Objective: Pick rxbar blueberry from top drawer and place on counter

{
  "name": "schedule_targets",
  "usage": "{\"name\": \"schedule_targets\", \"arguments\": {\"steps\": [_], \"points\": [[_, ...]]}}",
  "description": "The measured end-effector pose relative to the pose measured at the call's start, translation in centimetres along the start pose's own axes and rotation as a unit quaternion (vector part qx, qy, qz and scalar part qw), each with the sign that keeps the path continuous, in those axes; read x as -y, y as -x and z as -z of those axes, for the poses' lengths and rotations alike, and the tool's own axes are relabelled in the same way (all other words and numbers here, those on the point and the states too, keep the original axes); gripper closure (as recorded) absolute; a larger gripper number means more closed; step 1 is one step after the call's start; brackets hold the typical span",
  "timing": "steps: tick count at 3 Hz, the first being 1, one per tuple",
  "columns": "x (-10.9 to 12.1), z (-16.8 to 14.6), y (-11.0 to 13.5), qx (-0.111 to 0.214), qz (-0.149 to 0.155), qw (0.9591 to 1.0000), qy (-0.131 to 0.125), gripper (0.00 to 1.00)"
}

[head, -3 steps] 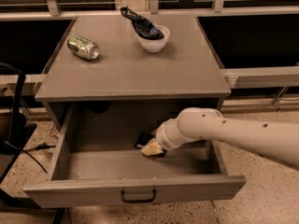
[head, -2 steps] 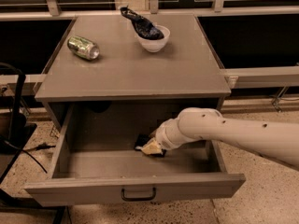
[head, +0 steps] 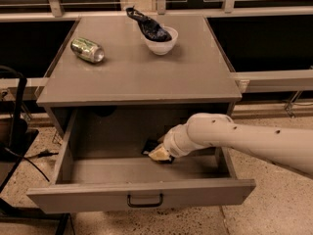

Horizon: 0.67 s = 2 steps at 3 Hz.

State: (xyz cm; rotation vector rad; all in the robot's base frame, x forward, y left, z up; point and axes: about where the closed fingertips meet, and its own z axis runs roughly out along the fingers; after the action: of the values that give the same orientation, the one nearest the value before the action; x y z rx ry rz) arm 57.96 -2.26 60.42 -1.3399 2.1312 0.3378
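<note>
The top drawer (head: 142, 195) is pulled wide open below the counter (head: 142, 77). The rxbar blueberry (head: 149, 146), a small dark flat bar, shows in the middle of the drawer, partly hidden by my gripper. My gripper (head: 159, 153) reaches in from the right on a pale arm and sits down in the drawer, right against the bar's right side. Its pale tip touches or overlaps the bar.
On the counter, a green can (head: 88, 50) lies on its side at the back left. A white bowl (head: 160, 41) with a dark wrinkly bag (head: 145, 24) stands at the back middle. A dark chair (head: 12, 121) stands left of the cabinet.
</note>
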Motion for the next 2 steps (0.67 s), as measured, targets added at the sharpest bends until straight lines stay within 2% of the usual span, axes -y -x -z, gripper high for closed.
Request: {"name": "schedule_targets", "arguments": {"steps": [1, 2], "points": [[0.0, 0.3, 0.2, 0.000, 0.000, 1.0000, 0.000, 1.00], [0.2, 1.0, 1.6, 0.008, 0.005, 0.9999, -0.005, 1.00]]}}
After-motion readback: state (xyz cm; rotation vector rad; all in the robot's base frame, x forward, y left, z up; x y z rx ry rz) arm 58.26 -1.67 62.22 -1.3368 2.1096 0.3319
